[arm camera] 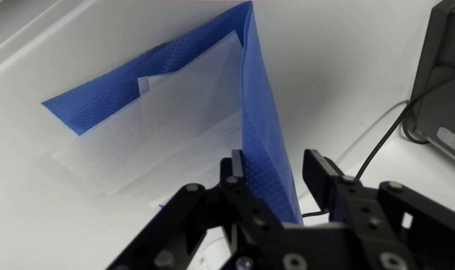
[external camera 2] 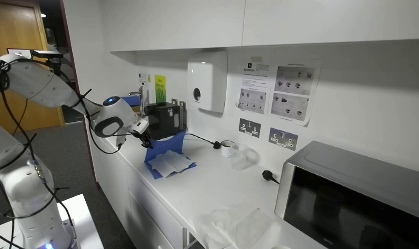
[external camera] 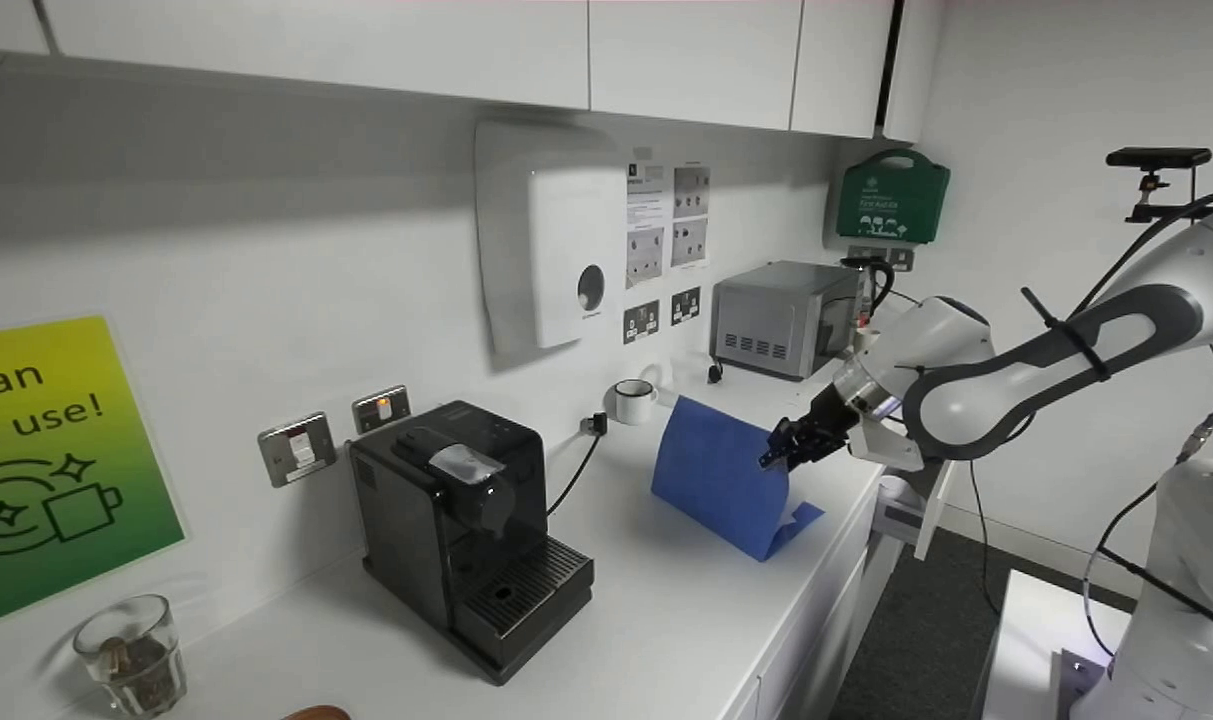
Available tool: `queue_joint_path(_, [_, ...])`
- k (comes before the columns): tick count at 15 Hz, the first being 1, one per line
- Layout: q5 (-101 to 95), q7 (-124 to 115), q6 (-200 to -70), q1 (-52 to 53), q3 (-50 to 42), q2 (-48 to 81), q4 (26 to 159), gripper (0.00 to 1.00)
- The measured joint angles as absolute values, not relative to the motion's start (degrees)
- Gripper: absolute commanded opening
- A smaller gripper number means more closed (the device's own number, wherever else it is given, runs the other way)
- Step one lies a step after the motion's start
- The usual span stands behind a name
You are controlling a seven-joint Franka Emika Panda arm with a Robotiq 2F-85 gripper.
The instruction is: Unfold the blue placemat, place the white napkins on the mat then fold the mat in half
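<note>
The blue placemat (external camera: 718, 480) is bent, with one half raised off the counter and the other half lying flat. On the flat half lie the white napkins (external camera 2: 169, 162), overlapping loosely; in the wrist view the napkins (arm camera: 167, 127) reach up to the bend and spill past the mat's edge. My gripper (arm camera: 274, 161) is at the top of the raised half. Its fingers stand apart, with the mat's raised part (arm camera: 263, 146) between them, close to the left finger and clear of the right one. In an exterior view the raised half hides the napkins.
A black coffee machine (external camera: 466, 540) stands on the counter beyond the raised half. Near the wall are a white mug (external camera: 634, 400) and a clear cup (external camera 2: 240, 157). A microwave (external camera: 781, 315) and crumpled translucent sheeting (external camera 2: 237, 224) occupy the counter's opposite end.
</note>
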State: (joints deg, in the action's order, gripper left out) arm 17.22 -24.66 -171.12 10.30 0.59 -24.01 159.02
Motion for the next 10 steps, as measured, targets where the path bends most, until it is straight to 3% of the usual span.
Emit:
queue_joint_path(3, [17.2,-24.7,-171.1,10.0,0.6,-23.5,159.0,1.0])
queue_joint_path(10, [16.3,-25.3,-171.0,5.8,3.2,-23.0,159.0,1.0])
